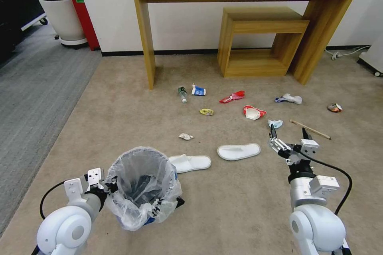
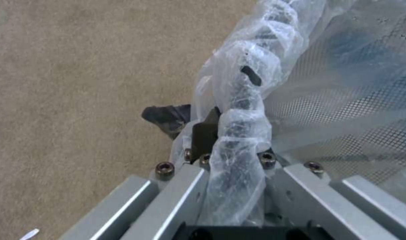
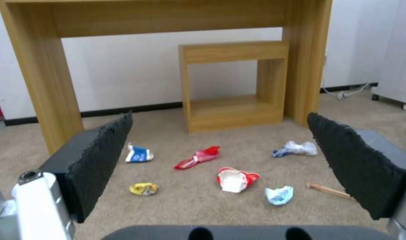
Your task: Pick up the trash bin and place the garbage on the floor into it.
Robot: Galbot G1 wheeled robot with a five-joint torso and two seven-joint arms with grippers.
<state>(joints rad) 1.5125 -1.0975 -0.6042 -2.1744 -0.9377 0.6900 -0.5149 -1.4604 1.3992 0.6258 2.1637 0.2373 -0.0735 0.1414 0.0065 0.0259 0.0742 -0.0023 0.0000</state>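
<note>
While the left gripper (image 1: pixel 107 183) pinches the trash bin's (image 1: pixel 140 186) bagged rim, the right gripper (image 1: pixel 288 134) hovers wide open, empty, above the floor (image 1: pixel 239 199).

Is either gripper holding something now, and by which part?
The left gripper holds the trash bin by its bag-covered rim. The right gripper is open, holding nothing.
</note>
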